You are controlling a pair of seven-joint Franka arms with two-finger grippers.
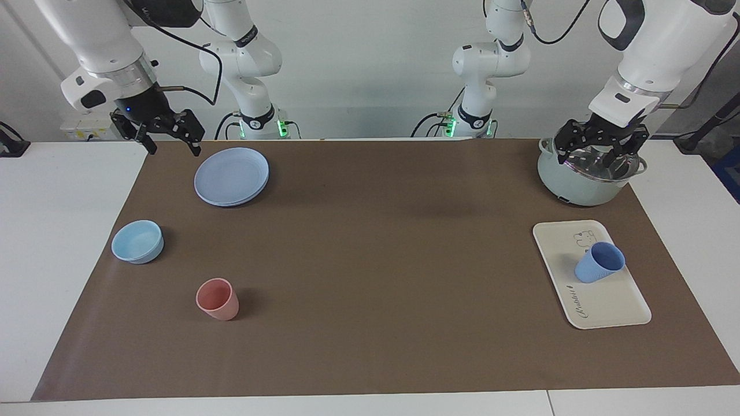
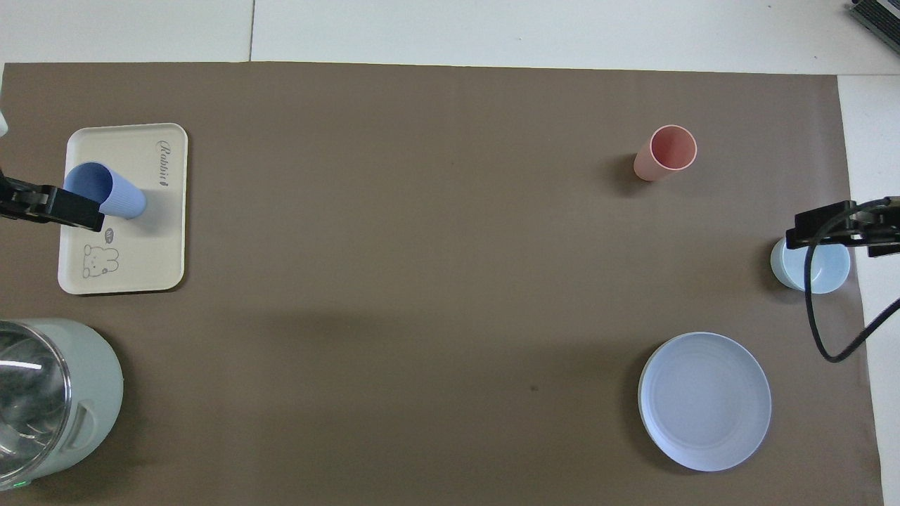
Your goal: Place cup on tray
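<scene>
Facing view: the cup [image 1: 599, 262] stands upright on the tray [image 1: 601, 306], roughly at the tray's middle, toward the edge that faces the left arm's end of the table; taking the tray as a clock face in this view, the bear drawing sits near 1 o'clock and the script lettering near 7. Nothing grips the cup. The left gripper [image 1: 601, 151] hangs high up near the tray; the pot [image 1: 578, 188] lies nearer to the robots than the tray, about 12 o'clock from it. Its fingers are spread apart and hold nothing; they do not touch the pot's rim. The right gripper [image 1: 171, 140] hangs high over the mat at the right arm's end. Its fingers are also spread wide and empty. The bowl [image 1: 137, 241] lies farther from the robots than the plate, and the pink cup [image 1: 218, 299] stands farther still, at about 5 o'clock from the bowl. In the overhead view the left gripper's tip [image 2: 53, 205] overlaps the cup's rim [image 2: 88, 183], yet the facing view shows them well apart.
</scene>
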